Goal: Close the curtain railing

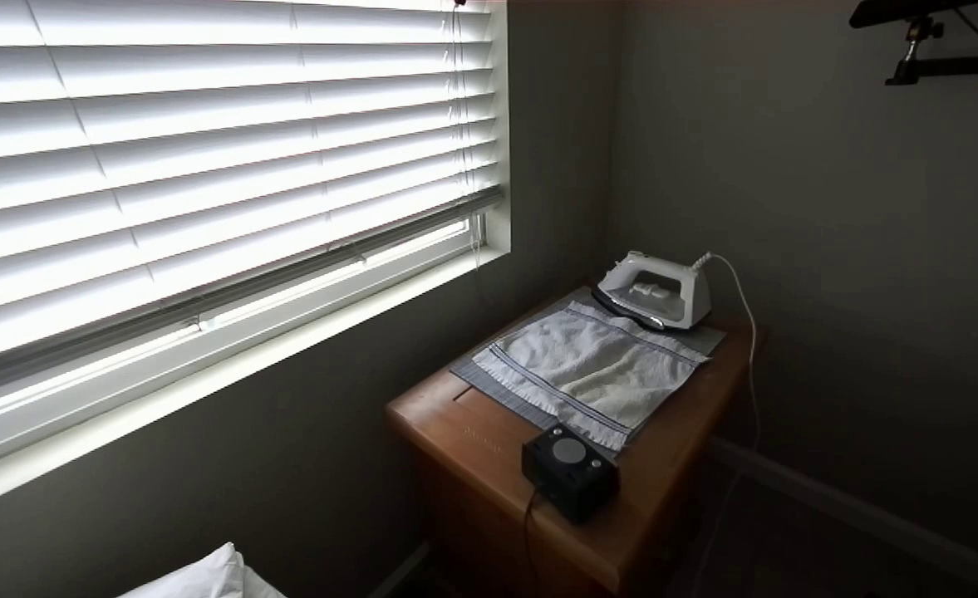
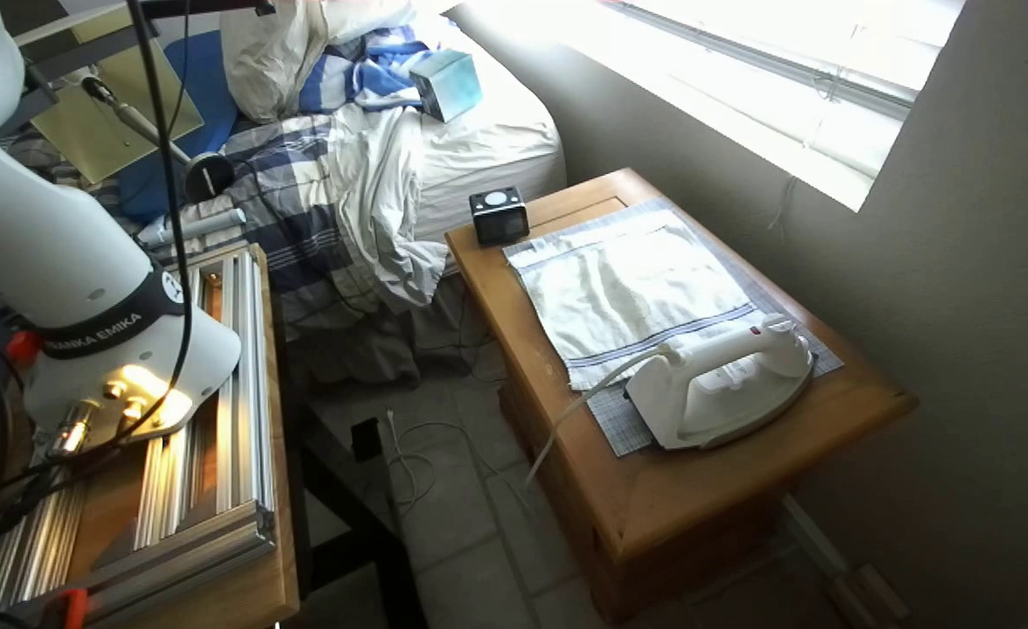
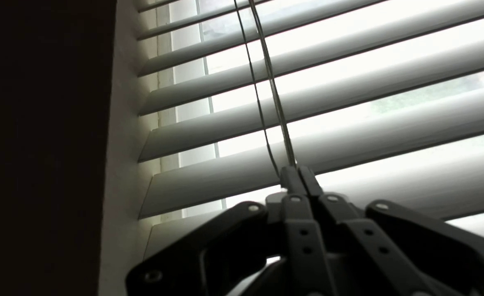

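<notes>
White horizontal blinds (image 1: 206, 124) hang over the window in both exterior views (image 2: 741, 35), with their bottom rail (image 1: 356, 245) above the sill. Thin pull cords (image 1: 459, 100) hang at the blinds' end by the wall. In the wrist view, the blinds' slats (image 3: 328, 111) are tilted with bright gaps between them. My gripper (image 3: 299, 170) has its fingertips together, with the thicker cord (image 3: 281, 111) running down between them. A thinner cord (image 3: 253, 78) passes to the left and goes out of sight behind the left fingertip. The gripper is not clearly seen in the exterior views.
A wooden nightstand (image 1: 447, 415) below the window holds a white iron (image 1: 655, 291), a towel (image 1: 597, 357) and a black clock (image 1: 572, 469). The arm (image 2: 86, 253) stands on a bench beside a bed (image 2: 496, 148). The window recess wall (image 3: 120, 164) is left of the gripper.
</notes>
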Tool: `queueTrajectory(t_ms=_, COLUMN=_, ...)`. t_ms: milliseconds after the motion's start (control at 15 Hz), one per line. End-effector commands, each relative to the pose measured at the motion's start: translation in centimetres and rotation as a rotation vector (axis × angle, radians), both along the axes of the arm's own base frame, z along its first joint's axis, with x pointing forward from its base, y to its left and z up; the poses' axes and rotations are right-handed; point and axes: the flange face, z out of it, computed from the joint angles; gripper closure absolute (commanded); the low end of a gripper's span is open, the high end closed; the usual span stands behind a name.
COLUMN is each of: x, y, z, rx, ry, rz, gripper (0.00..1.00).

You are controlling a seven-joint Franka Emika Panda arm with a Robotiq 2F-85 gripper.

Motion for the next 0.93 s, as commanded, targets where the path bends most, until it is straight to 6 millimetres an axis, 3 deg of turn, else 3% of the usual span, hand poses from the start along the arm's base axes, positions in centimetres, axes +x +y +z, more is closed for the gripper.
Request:
queueTrajectory(t_ms=0, x=0.05, y=-0.41, z=-0.14, rx=0.025, ry=-0.014, rz=0.008, gripper=0.99)
queueTrajectory(t_ms=267, x=0.22, y=-0.26, z=0.04, rx=0.025, ry=-0.038, rz=0.014, gripper=0.97)
queueTrajectory(t_ms=333, x=0.27, y=-0.2, z=0.04, rx=0.027, ry=-0.044, rz=0.015, gripper=0.75)
queueTrajectory(t_ms=533, x=0.4, y=-0.01, z=-0.11, rx=0.03, ry=-0.053, rz=0.02, gripper=0.65)
queueTrajectory(t_ms=867, x=0.53, y=0.02, z=-0.35, rx=0.032, ry=-0.059, rz=0.023, gripper=0.69)
